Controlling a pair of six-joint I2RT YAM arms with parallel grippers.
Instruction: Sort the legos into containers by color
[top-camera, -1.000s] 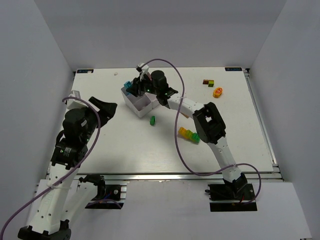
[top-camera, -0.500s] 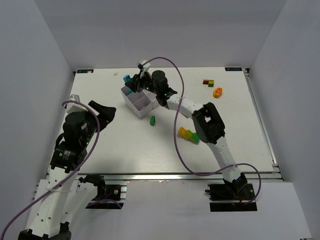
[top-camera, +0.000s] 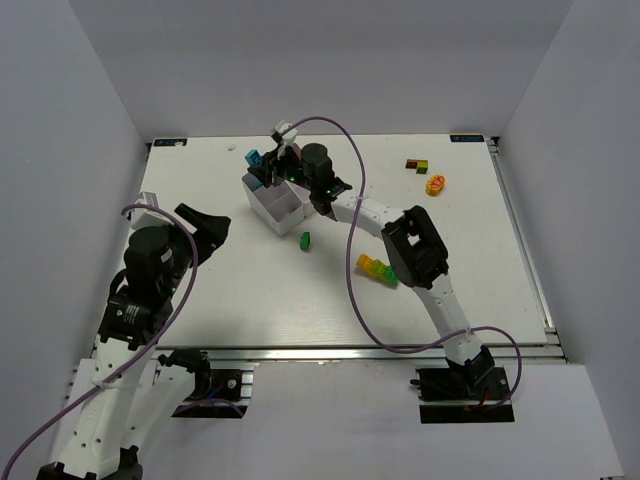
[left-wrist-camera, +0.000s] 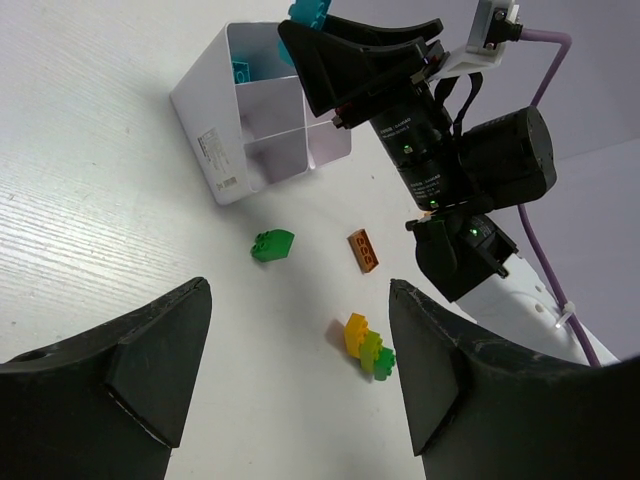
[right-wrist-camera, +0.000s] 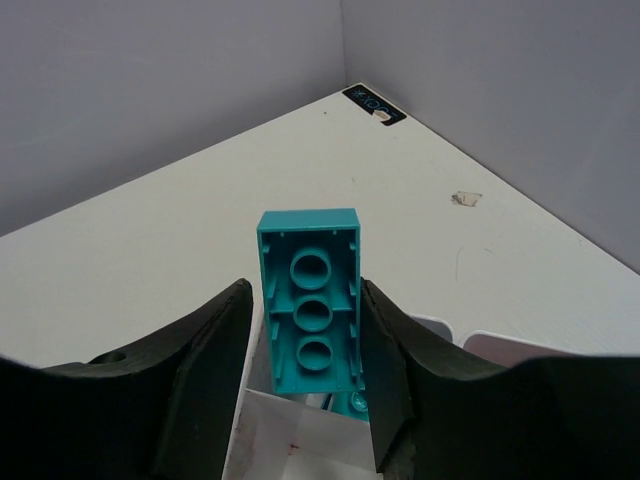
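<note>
The white four-compartment tray (top-camera: 283, 214) stands at the table's centre left and also shows in the left wrist view (left-wrist-camera: 222, 140). My right gripper (top-camera: 264, 172) is opening around a teal-blue brick (right-wrist-camera: 310, 315), upright above the tray's far left corner (right-wrist-camera: 300, 430). Another teal brick (left-wrist-camera: 243, 70) lies in the compartment below. My left gripper (left-wrist-camera: 300, 310) is open and empty, hovering near the table's left side (top-camera: 205, 225). Loose on the table are a green brick (top-camera: 305, 240), a yellow-and-green stack (top-camera: 377, 269) and an orange brick (left-wrist-camera: 364, 250).
At the back right lie a red-and-green brick pair (top-camera: 417, 165) and an orange-yellow piece (top-camera: 436, 184). The right arm (top-camera: 375, 215) reaches across the table's middle to the tray. Grey walls enclose the table on three sides.
My right gripper has lifted the teal brick slightly up and toward the far edge above the tray. My left arm has drawn back a little toward the near edge.
</note>
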